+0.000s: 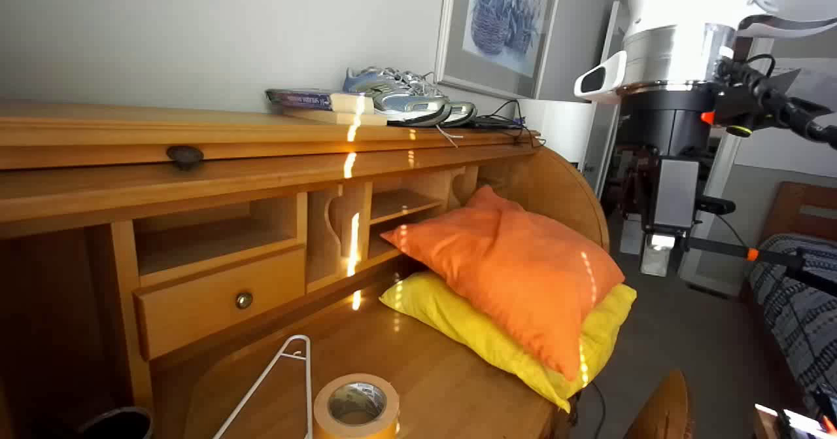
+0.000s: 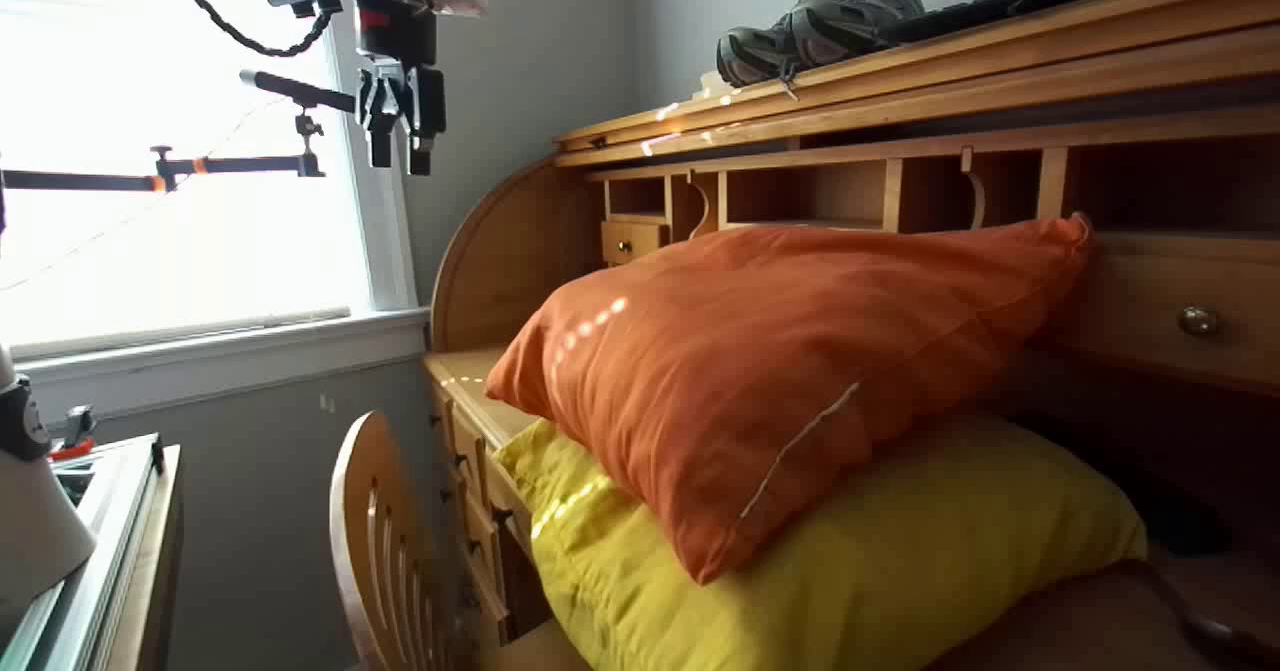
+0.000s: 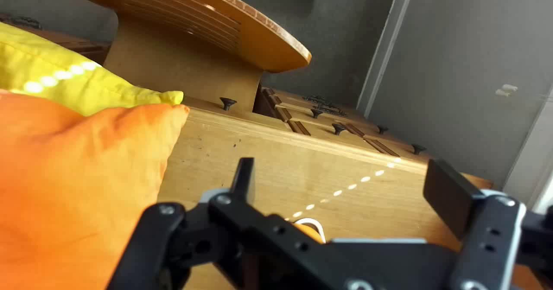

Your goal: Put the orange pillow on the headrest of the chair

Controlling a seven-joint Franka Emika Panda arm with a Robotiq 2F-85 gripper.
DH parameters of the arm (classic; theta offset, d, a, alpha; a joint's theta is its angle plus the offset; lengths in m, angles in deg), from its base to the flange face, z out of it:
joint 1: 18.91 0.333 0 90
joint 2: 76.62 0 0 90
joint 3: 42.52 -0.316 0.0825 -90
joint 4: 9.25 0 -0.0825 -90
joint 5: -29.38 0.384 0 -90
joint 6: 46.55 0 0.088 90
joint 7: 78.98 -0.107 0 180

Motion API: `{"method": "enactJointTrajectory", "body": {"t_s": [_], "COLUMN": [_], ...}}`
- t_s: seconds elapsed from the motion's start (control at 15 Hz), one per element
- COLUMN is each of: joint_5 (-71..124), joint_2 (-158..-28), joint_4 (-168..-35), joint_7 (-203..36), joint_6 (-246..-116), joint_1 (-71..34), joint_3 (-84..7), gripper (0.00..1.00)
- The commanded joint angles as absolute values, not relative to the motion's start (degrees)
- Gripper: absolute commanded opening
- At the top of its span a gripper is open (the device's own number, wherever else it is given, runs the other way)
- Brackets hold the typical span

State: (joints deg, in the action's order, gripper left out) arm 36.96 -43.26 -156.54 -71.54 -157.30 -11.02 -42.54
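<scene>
I have the tool (image 2: 400,156) hanging fingers-down, and in the wrist view its 2 fingers (image 3: 244,180) stand spread wide, with the worktop (image 1: 425,373) showing between them. The orange pillow (image 1: 503,249) is outside that gap, off to the left of the fingers in the wrist view; in both exterior views it sits lower than my tool and apart from it. From my end, it lies tilted across the top of the yellow pillow (image 1: 451,318), in front of the cubbyholes (image 1: 402,207), with the yellow pillow on the worktop. The headrest of the chair (image 2: 368,429) is beside the worktop, also lower than the tool in both exterior views, and apart from the orange pillow. Elsewhere on the worktop I make out a roll of tape (image 1: 359,429) near a white hanger (image 1: 308,380). The fingers sit well above the surface.
</scene>
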Motion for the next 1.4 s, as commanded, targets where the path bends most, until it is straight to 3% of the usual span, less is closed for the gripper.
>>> {"method": "enactJointTrajectory", "body": {"t_s": [0.0, 0.8, 1.33], "joint_5": [37.24, 37.23, 22.89], "joint_2": [-43.28, -43.28, -42.12], "joint_4": [-156.45, -156.45, -160.41], "joint_7": [-71.32, -71.32, -77.55], "joint_6": [-157.15, -157.15, -165.85], "joint_1": [-11.57, -11.57, -19.06], "joint_3": [-43.04, -43.04, -44.62], "gripper": [1.00, 1.00, 1.00]}}
